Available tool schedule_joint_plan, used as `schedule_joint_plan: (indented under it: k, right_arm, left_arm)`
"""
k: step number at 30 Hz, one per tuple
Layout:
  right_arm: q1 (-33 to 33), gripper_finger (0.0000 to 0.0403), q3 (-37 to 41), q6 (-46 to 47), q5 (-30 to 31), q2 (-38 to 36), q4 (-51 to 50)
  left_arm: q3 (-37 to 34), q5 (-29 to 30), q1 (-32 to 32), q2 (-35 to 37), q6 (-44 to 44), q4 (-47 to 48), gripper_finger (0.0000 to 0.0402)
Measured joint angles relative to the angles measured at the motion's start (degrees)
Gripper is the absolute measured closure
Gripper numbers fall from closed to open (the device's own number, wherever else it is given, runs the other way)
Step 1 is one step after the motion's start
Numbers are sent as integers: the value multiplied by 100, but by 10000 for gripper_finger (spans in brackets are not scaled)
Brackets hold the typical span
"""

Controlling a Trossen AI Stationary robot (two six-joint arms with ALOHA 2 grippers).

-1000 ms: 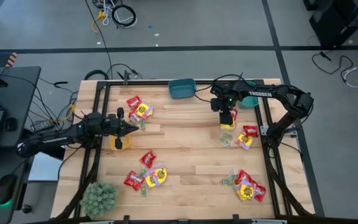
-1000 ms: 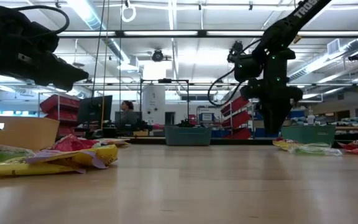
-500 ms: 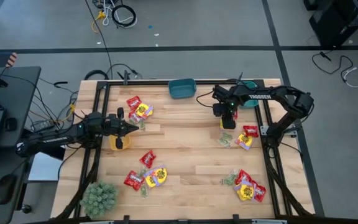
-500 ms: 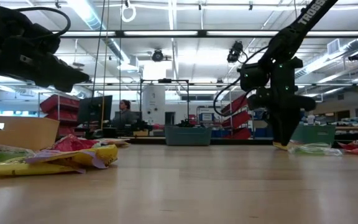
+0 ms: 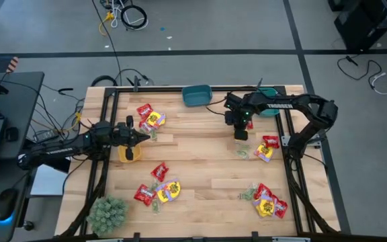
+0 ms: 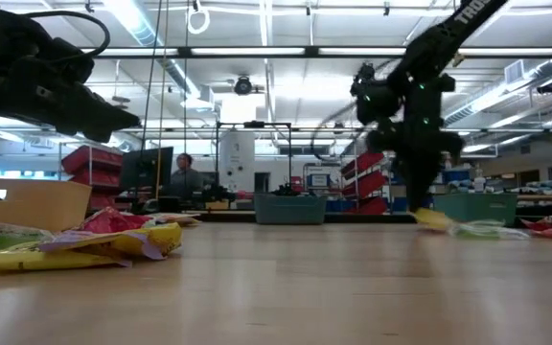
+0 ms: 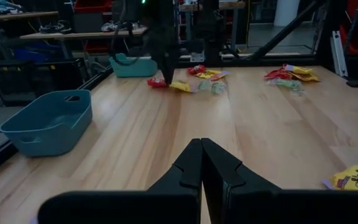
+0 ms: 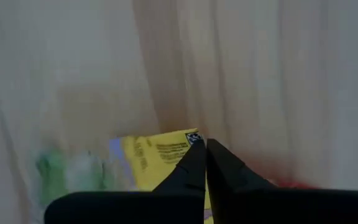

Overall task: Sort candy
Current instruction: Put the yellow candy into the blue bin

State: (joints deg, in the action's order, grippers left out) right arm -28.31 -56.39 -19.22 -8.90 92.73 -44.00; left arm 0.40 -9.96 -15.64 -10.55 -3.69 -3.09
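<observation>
The candy lies in heaps on the wooden table: at far left (image 5: 150, 115), near left (image 5: 158, 188), near right (image 5: 269, 202) and by the right edge (image 5: 264, 148). My right gripper (image 5: 240, 132) points down at the far right, shut on a yellow candy packet (image 8: 157, 158). A red packet (image 7: 156, 83) lies on the table beside it. My left gripper (image 5: 144, 136) is shut and empty. It hovers level at the left, above a yellow bin (image 5: 127, 153). My right gripper pinches the yellow packet by a corner (image 8: 190, 139) between its two fingertips, coming from above and pointing down. The rest of the packet (image 6: 432, 218) trails low beside the fingers at about table height. Whether it is clear of the wood, I cannot tell.
Two teal bins stand at the far edge, one mid-table (image 5: 197, 95) and one behind the right arm (image 5: 269, 107). A green fuzzy plant ball (image 5: 107, 214) sits at the near left corner. Bare wood spans the table's middle (image 5: 200, 154).
My right gripper dipped toward the packets by the right edge and shut. It has then shifted a little toward the table's left, taking the yellow packet along.
</observation>
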Motion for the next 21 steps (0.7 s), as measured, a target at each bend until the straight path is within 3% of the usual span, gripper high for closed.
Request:
schedule_joint_plan:
  k: [8, 12, 17, 21]
  right_arm:
    - [383, 403, -1341, 1180, 511, -2, 1204]
    - [372, 403, -1724, 1268, 615, -6, 1859]
    - [296, 397, -1715, 1477, 285, -2, 1000]
    - [660, 358, -1375, 1702, 291, 1, 476]
  left_arm:
    - [0, 95, 0, 0, 244, -21, 394]
    - [0, 155, -1, 0, 250, -20, 394]
    - [0, 155, 0, 0, 445, 10, 394]
    - [0, 155, 0, 0, 553, 105, 394]
